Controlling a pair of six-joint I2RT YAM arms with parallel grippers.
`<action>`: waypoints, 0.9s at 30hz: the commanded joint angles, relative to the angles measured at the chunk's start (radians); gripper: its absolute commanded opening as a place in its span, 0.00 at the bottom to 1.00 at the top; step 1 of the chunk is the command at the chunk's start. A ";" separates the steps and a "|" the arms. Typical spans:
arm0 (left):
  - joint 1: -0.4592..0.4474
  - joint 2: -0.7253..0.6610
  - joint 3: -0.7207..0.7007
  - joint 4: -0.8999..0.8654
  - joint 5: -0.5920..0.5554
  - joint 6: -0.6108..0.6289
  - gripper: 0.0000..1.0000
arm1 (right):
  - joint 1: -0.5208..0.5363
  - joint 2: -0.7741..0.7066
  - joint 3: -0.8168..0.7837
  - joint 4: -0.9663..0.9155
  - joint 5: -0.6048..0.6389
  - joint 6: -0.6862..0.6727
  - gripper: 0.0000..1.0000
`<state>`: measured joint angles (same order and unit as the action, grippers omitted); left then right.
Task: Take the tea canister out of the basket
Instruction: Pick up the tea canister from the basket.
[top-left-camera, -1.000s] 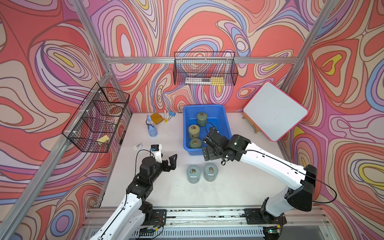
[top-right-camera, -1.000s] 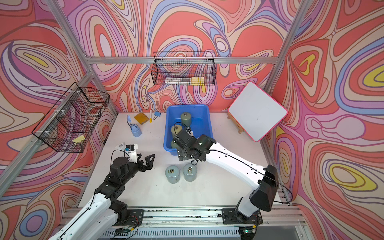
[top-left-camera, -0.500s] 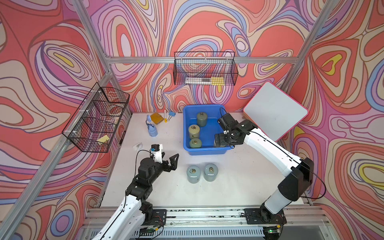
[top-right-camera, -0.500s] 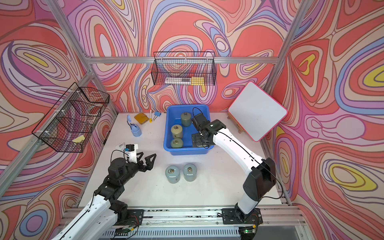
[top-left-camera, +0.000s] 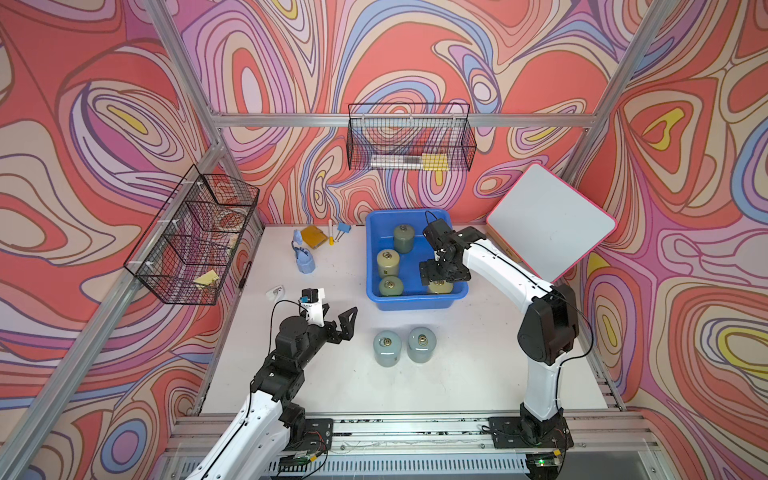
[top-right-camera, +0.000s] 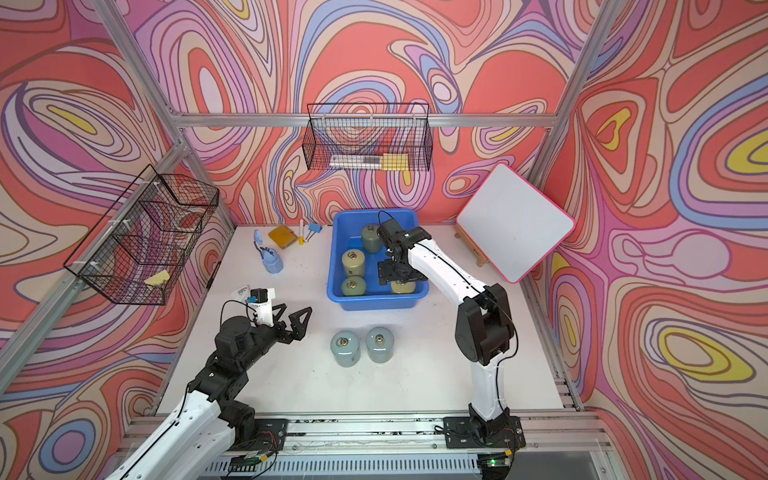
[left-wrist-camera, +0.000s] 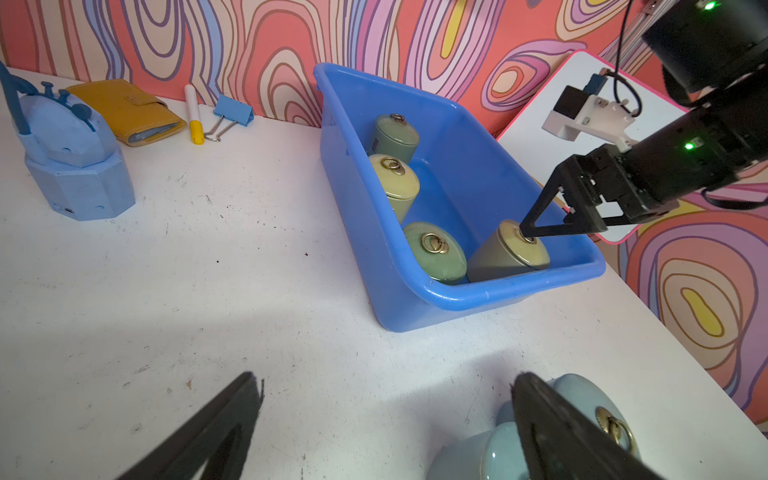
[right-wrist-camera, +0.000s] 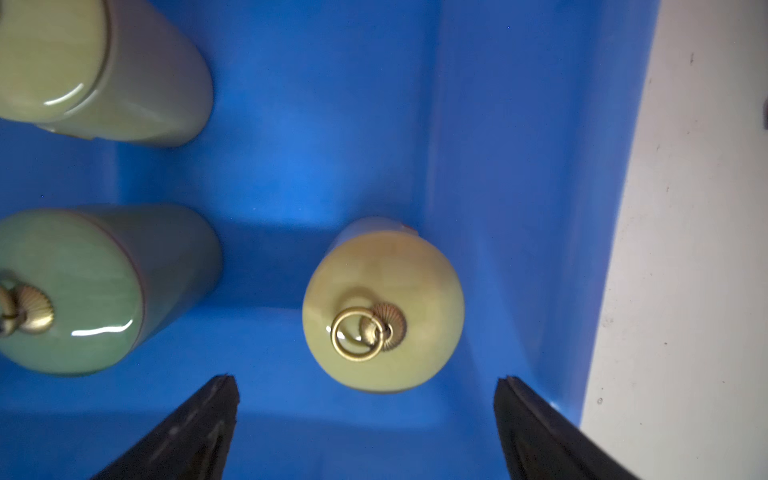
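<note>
Canister (right-wrist-camera: 382, 307) sits in the near right corner of the basket (top-left-camera: 415, 302) beside three other canisters (top-left-camera: 388, 262), the right pincer (right-wrist-camera: 366, 380) spread apart just above its lid, gripping nothing. Two blue-grey canisters (top-left-camera: 387, 348) stand on the surface (top-left-camera: 457, 374) before the basket, near the left pincer (left-wrist-camera: 384, 376), also spread, empty.

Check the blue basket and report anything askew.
One yellowish canister, in the near corner of the basket below the open right gripper, looks tipped toward the side wall in the left wrist view, unlike its three neighbours. The right wrist view shows its lid almost square-on, so the lean may be only lens distortion.
</note>
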<state>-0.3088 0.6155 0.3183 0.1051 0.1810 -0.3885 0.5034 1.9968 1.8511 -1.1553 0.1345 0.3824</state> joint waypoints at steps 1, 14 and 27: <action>-0.002 -0.010 -0.015 0.021 0.003 0.017 0.99 | -0.013 0.048 0.049 -0.028 -0.015 -0.006 0.98; -0.002 -0.003 -0.013 0.027 0.010 0.016 0.99 | -0.036 0.162 0.112 -0.037 -0.030 -0.018 0.98; -0.002 -0.003 -0.014 0.025 0.005 0.017 0.99 | -0.043 0.231 0.129 -0.026 -0.047 -0.040 0.94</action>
<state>-0.3088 0.6170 0.3183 0.1055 0.1810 -0.3885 0.4656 2.2002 1.9553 -1.1820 0.0952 0.3561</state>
